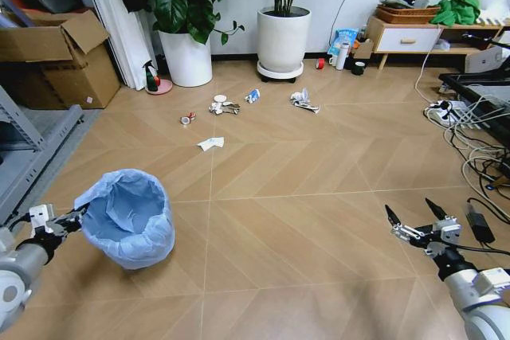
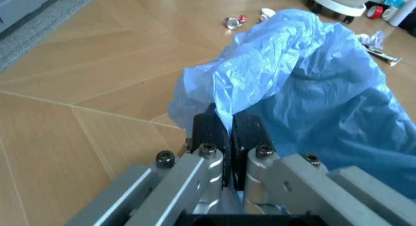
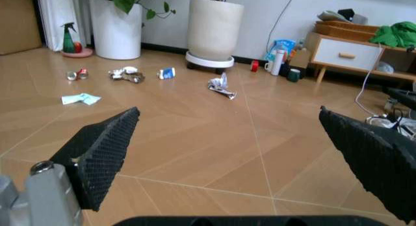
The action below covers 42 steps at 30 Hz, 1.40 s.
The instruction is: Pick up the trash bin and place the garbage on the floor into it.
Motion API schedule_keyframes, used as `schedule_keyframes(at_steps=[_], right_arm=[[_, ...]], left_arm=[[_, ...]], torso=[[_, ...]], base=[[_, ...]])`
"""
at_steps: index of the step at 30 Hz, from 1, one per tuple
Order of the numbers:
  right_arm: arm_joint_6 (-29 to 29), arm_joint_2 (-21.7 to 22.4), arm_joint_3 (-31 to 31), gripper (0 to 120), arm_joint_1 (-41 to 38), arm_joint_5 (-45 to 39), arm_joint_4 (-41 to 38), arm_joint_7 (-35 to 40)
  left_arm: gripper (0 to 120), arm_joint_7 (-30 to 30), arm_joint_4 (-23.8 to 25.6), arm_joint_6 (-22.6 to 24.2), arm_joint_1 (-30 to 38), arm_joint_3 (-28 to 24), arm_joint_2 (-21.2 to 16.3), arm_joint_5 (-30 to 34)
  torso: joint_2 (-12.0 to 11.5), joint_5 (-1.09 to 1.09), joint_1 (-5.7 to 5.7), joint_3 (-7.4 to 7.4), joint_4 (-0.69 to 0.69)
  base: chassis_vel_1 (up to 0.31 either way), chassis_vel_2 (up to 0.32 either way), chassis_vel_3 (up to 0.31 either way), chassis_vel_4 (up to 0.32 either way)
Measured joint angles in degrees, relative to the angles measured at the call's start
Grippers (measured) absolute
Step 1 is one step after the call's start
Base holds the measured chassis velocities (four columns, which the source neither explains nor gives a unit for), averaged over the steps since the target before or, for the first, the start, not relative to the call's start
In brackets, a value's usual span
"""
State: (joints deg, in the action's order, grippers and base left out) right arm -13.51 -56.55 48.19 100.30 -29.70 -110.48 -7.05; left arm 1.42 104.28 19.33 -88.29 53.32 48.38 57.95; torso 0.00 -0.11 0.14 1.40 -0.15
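Blue liner: crinkled plastic bag over the trash bin (image 1: 127,216), standing on the floor (image 1: 279,197) at near left
Left gripper (image 2: 229,133): pads pressed together, pinching the bag's rim; lift straight and slow, or the thin film may slip
Right gripper (image 1: 414,212): fingers spread, empty, low at right
Garbage (image 1: 223,106): scattered well ahead, near the white pots (image 1: 283,37)

white plant pots (image 1: 283,37) — cardboard box (image 1: 56,57), cables (image 1: 470,129)

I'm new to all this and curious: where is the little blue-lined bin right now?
In the head view the trash bin stands on the floor at the robot's near left, its bag rim pinched by the left gripper, well short of the scattered garbage.
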Motion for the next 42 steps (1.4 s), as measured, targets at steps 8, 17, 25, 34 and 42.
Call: schedule_keyframes(at_steps=[8,17,25,34,42], right_arm=[[-0.1,-1.2,0.0,100,0.0,0.9,0.1,-0.3],[-0.8,-1.5,0.8,100,0.3,1.6,0.0,-1.1],[-1.3,-1.9,1.0,100,0.5,2.3,0.0,-1.7],[-1.7,-1.8,1.5,100,0.6,2.3,-0.1,-2.3],[-1.8,-1.7,1.7,100,0.7,2.3,-0.2,-2.6]], left_arm=[[0,0.1,-0.1,-0.2,-0.3,-0.1,0.4,-0.2],[0,0.2,0.1,-0.3,-0.4,-0.5,0.8,-0.5],[0,0.2,0.4,-0.4,-0.6,-0.5,0.9,-0.6],[0,0.2,0.6,-0.4,-0.8,-0.7,1.2,-0.9],[0,0.2,0.6,-0.4,-0.7,-0.9,1.2,-0.9]], torso=[[0.0,0.0,0.0,0.0,0.0],[0.0,0.0,0.01,0.01,0.0],[0.0,-0.01,0.0,0.0,-0.01],[0.0,-0.01,0.0,0.0,0.0],[0.0,-0.03,0.0,0.0,0.0]], base=[[-0.071,0.058,0.06,-0.057],[-0.106,0.121,0.102,-0.108],[-0.031,0.121,0.028,-0.123],[0.021,0.233,-0.022,-0.213],[0.044,0.294,-0.046,-0.281]])
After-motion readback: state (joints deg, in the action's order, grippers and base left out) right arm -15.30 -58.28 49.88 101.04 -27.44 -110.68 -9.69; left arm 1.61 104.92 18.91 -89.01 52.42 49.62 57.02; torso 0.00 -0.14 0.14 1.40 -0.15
